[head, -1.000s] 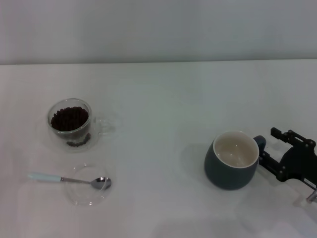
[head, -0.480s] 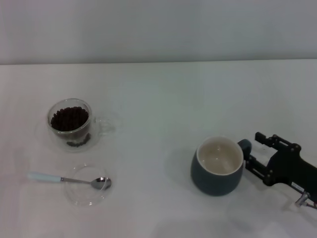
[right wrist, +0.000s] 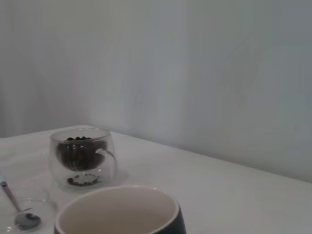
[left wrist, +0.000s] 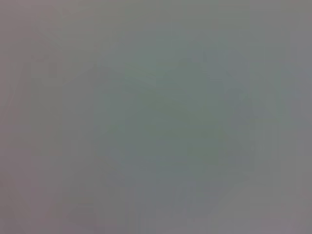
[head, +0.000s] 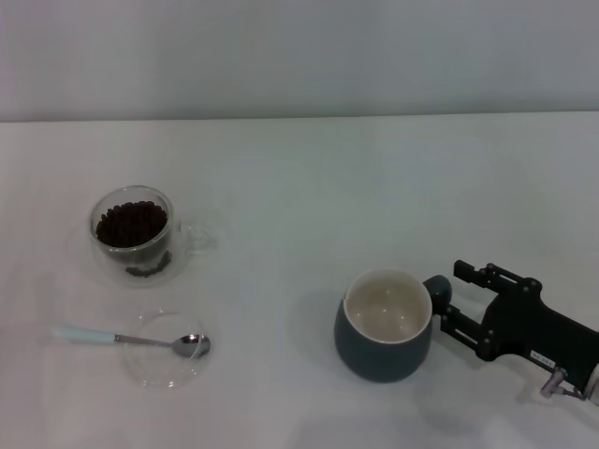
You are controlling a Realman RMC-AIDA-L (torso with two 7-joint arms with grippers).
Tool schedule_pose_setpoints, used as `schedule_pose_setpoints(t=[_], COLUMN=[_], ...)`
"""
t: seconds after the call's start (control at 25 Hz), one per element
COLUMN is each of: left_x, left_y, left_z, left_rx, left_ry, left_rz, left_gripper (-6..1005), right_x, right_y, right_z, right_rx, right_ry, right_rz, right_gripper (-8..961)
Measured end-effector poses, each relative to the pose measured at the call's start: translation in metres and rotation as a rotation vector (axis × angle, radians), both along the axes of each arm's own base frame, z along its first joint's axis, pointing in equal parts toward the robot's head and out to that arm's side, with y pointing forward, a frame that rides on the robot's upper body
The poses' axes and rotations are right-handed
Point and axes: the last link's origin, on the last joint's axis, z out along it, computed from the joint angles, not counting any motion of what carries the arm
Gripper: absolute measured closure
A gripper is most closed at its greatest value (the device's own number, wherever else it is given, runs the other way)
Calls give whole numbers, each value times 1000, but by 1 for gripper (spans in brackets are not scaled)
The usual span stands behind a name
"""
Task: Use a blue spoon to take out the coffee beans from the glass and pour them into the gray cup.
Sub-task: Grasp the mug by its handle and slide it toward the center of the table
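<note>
Standing at the far left of the white table (head: 309, 178), the one glass (head: 133, 234) is upright, its clear handle pointing toward the table's middle, and holds the heap of coffee beans (head: 131, 223), too many to count. Nearer the robot, the single blue spoon (head: 131, 339) lies flat with its long axis running left to right: pale handle to the left, silver bowl to the right, resting inside a shallow clear dish (head: 166, 350). Well apart to the right, the one gray cup (head: 384, 325) stands upright, its cream inside showing no beans, loop handle pointing right. The right gripper (head: 447, 311) reaches in low and level from the right edge, fingers still well open at that handle. The left gripper is out of sight.
</note>
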Motion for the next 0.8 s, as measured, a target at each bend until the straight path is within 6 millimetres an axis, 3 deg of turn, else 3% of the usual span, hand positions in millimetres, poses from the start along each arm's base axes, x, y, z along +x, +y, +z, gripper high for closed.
schedule_pose_setpoints(t=[0.8], left_x=[3], left_y=[3], left_z=[-3], left_rx=[-12], left_ry=[-5], left_rz=[-12], left_gripper=[316], right_x=[-27], right_y=[15], right_z=[-16], right_rx=[-165], right_ry=[13], right_rz=[102], right_gripper=[336])
